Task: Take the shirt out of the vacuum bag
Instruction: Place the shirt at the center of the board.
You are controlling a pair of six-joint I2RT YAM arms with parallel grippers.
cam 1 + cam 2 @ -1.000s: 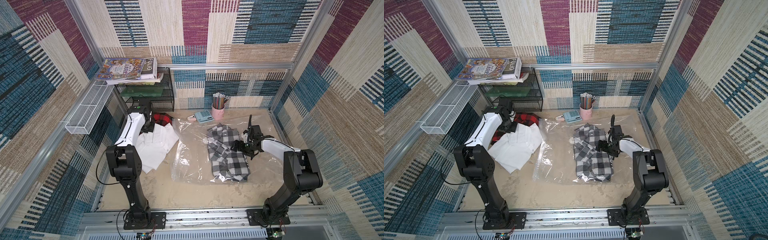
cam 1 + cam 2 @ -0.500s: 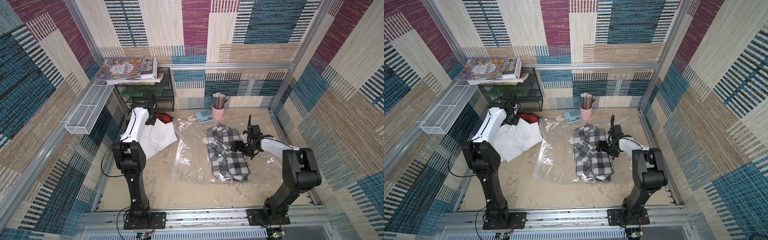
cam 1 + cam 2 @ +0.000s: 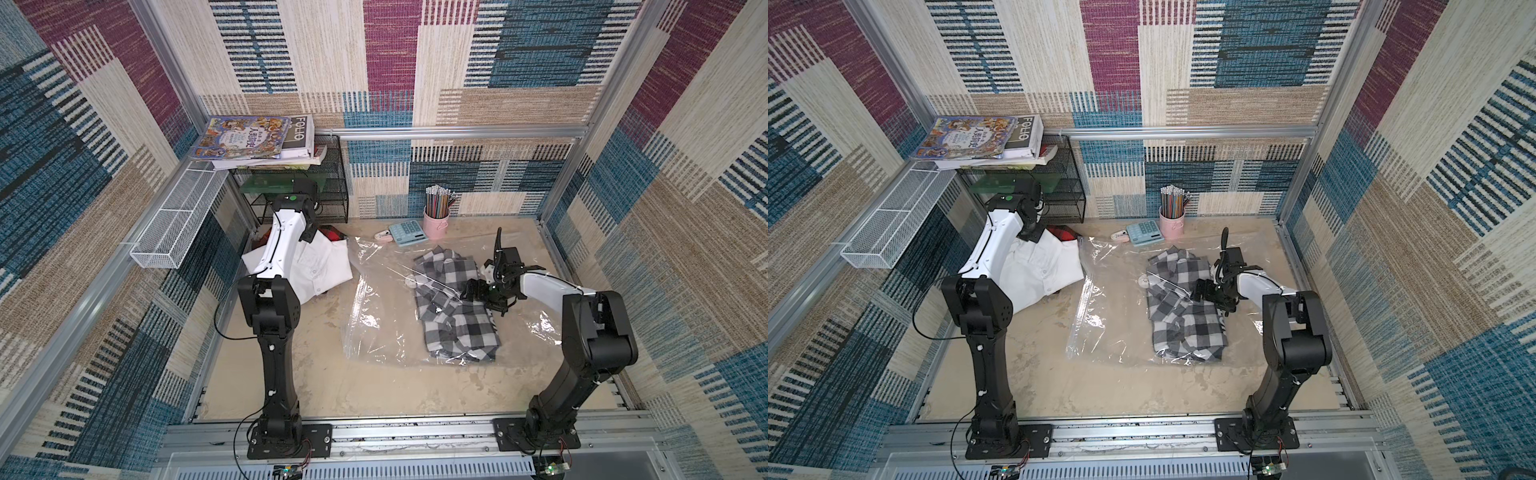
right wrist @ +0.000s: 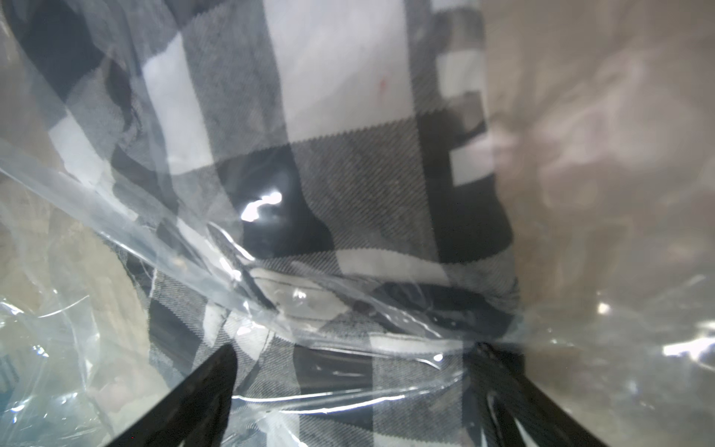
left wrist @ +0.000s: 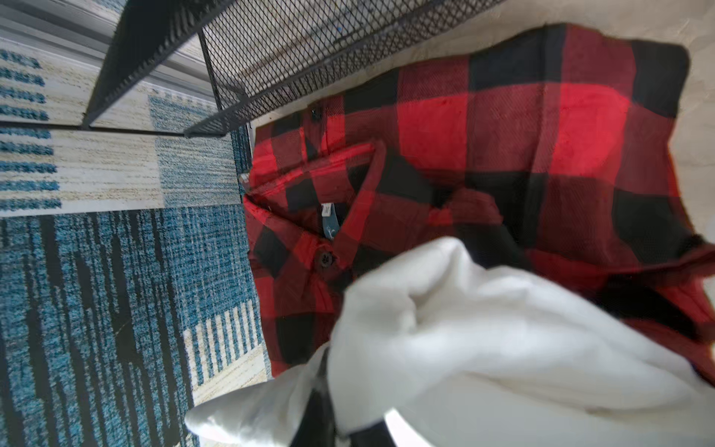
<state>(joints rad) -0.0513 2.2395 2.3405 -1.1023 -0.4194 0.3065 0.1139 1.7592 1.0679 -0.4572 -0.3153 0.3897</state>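
Right wrist view: the right gripper [image 4: 356, 348] stands spread wide and grasps nothing. Its two black fingers [image 4: 193, 398] sit on either side of a fold of the grey-and-white checked flannel shirt [image 4: 348, 116], and a band of the large clear crinkly plastic vacuum bag [image 4: 116, 216] crosses the cloth just ahead of them. Whether the tips lie over or under that film cannot be told here. The step in hand looks like the reach for the checked shirt. The next move probably calls for closing on cloth alone, not plastic, then drawing it toward the bag's open edge; nothing pins the bag, so it may drag along. Both top views add the layout: the bag lies flat on the beige tabletop [image 3: 353, 382], the checked shirt lies across its middle, and the small round white valve [image 3: 411, 282] is just beside it. The left arm is well apart at the back corner. Its left gripper [image 5: 340, 418] is clenched, with the crumpled white button-up shirt [image 3: 320, 266] bunched at it and lifted, outside the bag. Only the left wrist view shows what lies beneath: a red-and-black buffalo-check shirt [image 5: 503, 135] spread at the foot of the black wire-mesh rack [image 5: 309, 50], a mere sliver from above.
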